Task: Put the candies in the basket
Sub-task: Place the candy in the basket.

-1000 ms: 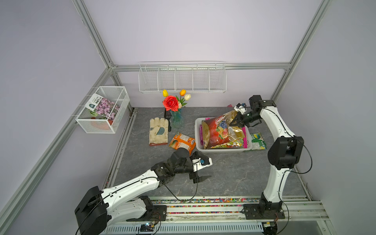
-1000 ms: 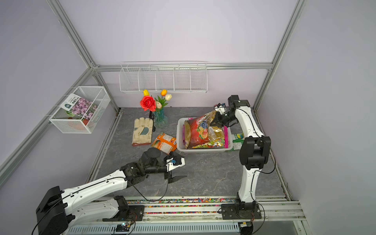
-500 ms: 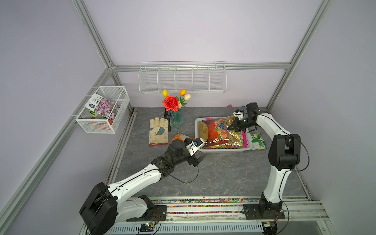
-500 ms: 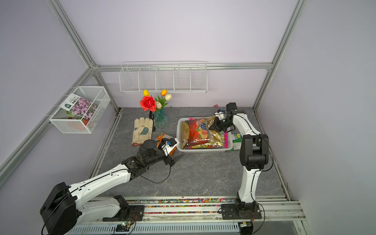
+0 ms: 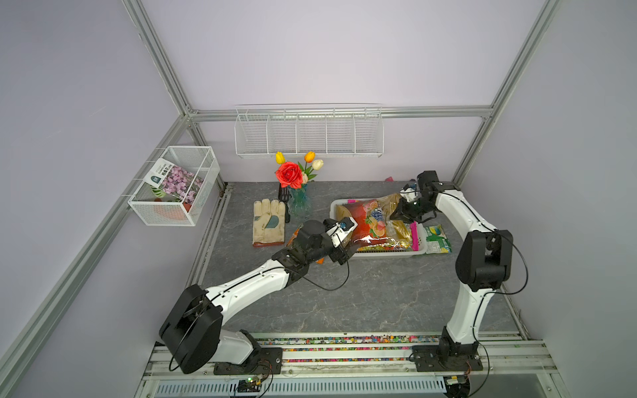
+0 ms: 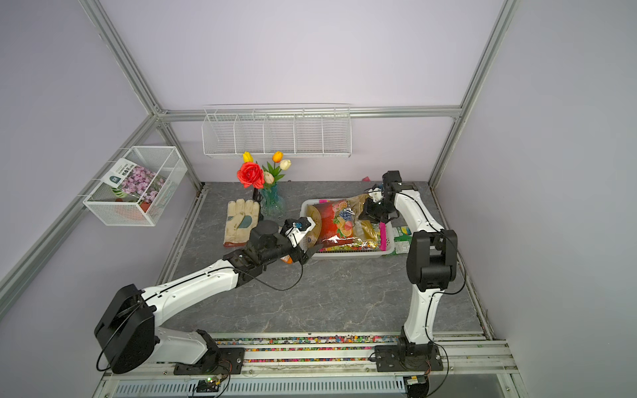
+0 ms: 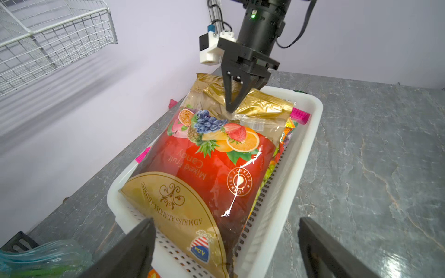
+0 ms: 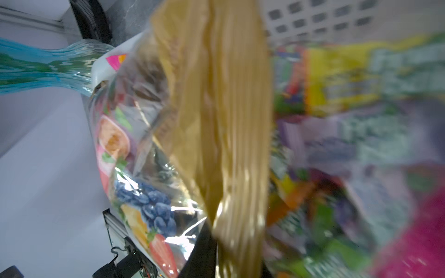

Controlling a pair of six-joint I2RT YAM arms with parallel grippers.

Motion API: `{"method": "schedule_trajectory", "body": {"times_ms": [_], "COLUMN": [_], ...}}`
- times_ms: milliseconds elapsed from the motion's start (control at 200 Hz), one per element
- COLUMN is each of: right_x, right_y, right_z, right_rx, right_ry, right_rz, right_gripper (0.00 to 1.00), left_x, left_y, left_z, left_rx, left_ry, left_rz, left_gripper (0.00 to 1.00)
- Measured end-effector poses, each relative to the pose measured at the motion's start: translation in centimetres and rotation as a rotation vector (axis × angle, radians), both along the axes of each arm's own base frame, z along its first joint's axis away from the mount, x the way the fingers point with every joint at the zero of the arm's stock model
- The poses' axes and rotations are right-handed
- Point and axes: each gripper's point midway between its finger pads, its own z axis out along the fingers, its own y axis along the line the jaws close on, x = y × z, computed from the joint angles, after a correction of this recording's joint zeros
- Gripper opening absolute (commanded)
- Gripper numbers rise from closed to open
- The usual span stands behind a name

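In both top views the white basket point(image 5: 389, 255) sits on the table point(image 5: 344, 303) toward the right arm's side. The mixed fruit candy bag point(image 5: 370, 220) lies lengthwise across it, on top of smaller packs. The right tool point(image 5: 396, 215) comes down on the bag's raised gold end, probably because that end is the easiest part to grip. The left tool point(image 5: 346, 249) hovers at the basket's opposite end, the end nearer the glove point(image 5: 269, 222). A green candy bag point(image 5: 437, 237) lies on the table just beside the basket, outside it. An orange candy bag point(image 6: 287, 259) shows only as a sliver under the left arm, so I judge the task unfinished.

In the left wrist view the left tool's fingers point(image 7: 134, 243) stand wide apart with nothing between them. They frame the basket's near rim, seemingly ready to steady or nudge the big bag. The right tool's fingertips point(image 7: 230, 109) meet on the crumpled film at the bag's top seam, so it appears pinched there. That grip keeps the gold end up while the body settles inside the rim point(image 7: 310, 115). A magenta bag point(image 7: 299, 115) pokes out beneath at the far corner.

The right wrist view is blurred. The bag's gold seam point(image 8: 224, 120) runs down to the tool's dark finger point(image 8: 202, 252), which fits a grip on it. Purple and yellow packs point(image 8: 337, 79) lie below against the basket's perforated wall point(image 8: 313, 16). The blue glass vase point(image 8: 48, 65) stands beyond the basket.
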Motion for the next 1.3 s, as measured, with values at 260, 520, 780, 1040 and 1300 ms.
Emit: {"method": "schedule_trajectory", "body": {"times_ms": [260, 520, 780, 1040, 1300], "right_x": [-2.1, -3.8, -2.9, -6.1, -8.3], "right_y": [-2.0, 0.0, -3.0, -1.7, -0.7], "right_z": [1.3, 5.5, 5.4, -0.7, -1.2], "right_rx": [-0.049, -0.238, -0.337, -0.157, -0.048], "right_ry": [0.002, -0.168, -0.192, -0.018, -0.028], "right_rz": [-0.076, -0.01, -0.078, -0.039, -0.066], "right_gripper": [0.42, 0.58, 0.65, 0.13, 0.0], "left_x": [2.2, 3.2, 3.5, 2.9, 3.2], "left_y": [-1.4, -1.0, 0.4, 1.1, 0.8], "left_z": [-0.8, -1.0, -1.4, -1.6, -1.4], "left_rx": [-0.022, -0.086, -0.137, -0.124, -0.11], "left_ry": [0.073, 0.152, 0.225, 0.248, 0.251], "left_rz": [0.057, 0.154, 0.259, 0.273, 0.272], "left_gripper": [0.9, 0.91, 0.92, 0.93, 0.93]}}
